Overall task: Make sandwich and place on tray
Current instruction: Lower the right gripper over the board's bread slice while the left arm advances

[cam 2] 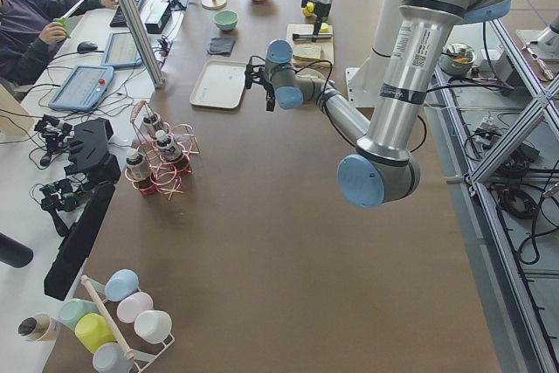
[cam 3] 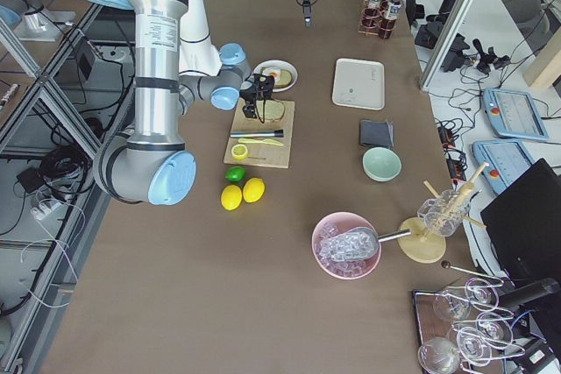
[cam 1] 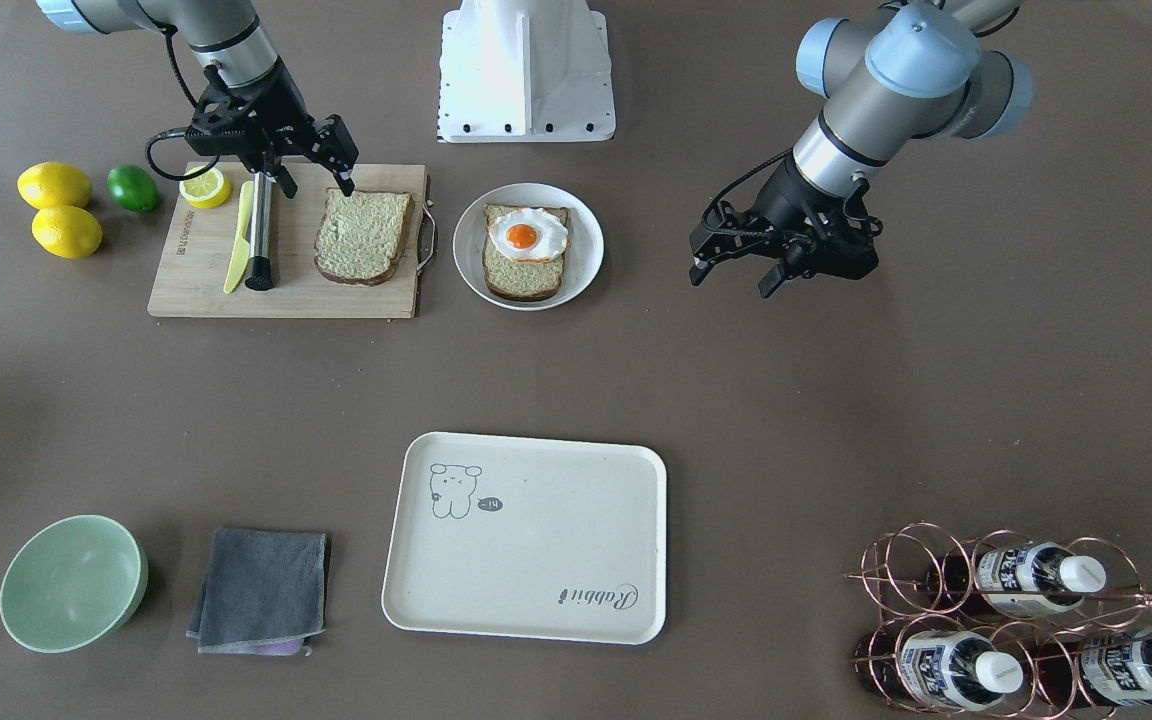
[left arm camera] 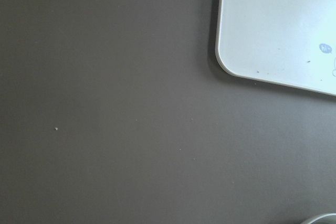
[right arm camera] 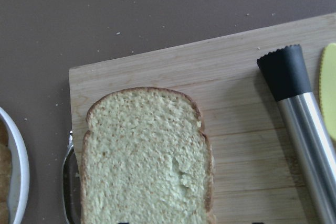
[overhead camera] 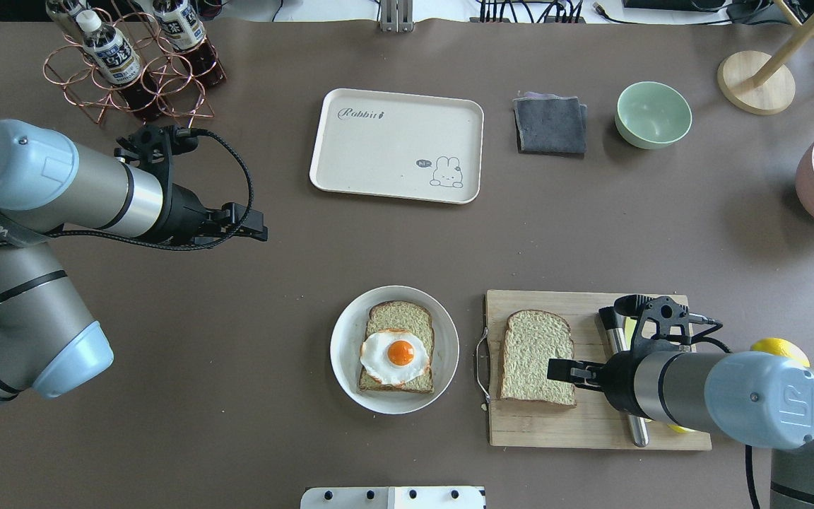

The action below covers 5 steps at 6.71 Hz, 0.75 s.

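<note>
Right gripper (cam 1: 318,188): your jaws stand apart and empty, low over the cutting board (cam 1: 206,285), at the robot-side edge of the loose slice (cam 1: 364,236). The wrist view seems to show one tip over the slice and the other past its crust.
Left gripper (cam 1: 734,282): spread and holding nothing, it hangs over bare table, well apart from the food.
Sandwich parts: the loose slice lies flat on the board. The second slice (cam 1: 521,278) sits on the plate (cam 1: 588,262) with the egg (cam 1: 526,237) on top. The tray (cam 1: 526,600) bears nothing yet.
Risk, grasp: the slice lies flat, so closing from above may only squash or crease it, or shove it along the wood.
Risk, neighbours: the steel tool (cam 1: 259,235) and yellow knife (cam 1: 236,250) lie just beside your wrist, and a careless sweep could knock them.
Risk, stacking: if you set the slice down off-centre, the egg may slide out.
Risk, transfer: the tray is well apart from the plate, so a loose stack could shear apart on the way.
</note>
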Available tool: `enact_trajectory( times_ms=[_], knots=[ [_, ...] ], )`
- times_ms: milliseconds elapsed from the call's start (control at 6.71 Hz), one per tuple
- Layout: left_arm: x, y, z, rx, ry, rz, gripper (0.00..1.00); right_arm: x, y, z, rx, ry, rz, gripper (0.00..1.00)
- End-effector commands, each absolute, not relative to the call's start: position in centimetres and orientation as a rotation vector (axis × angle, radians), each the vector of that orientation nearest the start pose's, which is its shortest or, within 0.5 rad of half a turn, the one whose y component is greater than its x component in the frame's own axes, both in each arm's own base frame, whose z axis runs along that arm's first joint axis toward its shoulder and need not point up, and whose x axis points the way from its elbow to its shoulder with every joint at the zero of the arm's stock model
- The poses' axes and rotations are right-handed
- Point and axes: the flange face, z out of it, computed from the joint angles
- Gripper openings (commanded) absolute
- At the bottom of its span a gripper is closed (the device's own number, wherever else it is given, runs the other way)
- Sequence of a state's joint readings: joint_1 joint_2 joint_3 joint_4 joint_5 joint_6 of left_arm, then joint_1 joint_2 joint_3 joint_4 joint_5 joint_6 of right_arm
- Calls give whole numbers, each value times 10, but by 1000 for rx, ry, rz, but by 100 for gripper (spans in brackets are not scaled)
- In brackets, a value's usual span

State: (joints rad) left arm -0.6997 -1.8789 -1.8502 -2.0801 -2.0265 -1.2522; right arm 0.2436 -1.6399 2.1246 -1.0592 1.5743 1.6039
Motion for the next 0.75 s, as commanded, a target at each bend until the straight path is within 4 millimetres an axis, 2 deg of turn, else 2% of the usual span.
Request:
enact_trajectory(
  times_ms=[0, 596],
  knots=[
    [387, -442, 301, 170, 1138, -89, 98, -423, -224, 391, 103, -1020, 263, 48],
    [383, -438, 293, 183, 1151, -88, 98, -423, -220, 399, 105, -1003, 248, 49]
  ],
)
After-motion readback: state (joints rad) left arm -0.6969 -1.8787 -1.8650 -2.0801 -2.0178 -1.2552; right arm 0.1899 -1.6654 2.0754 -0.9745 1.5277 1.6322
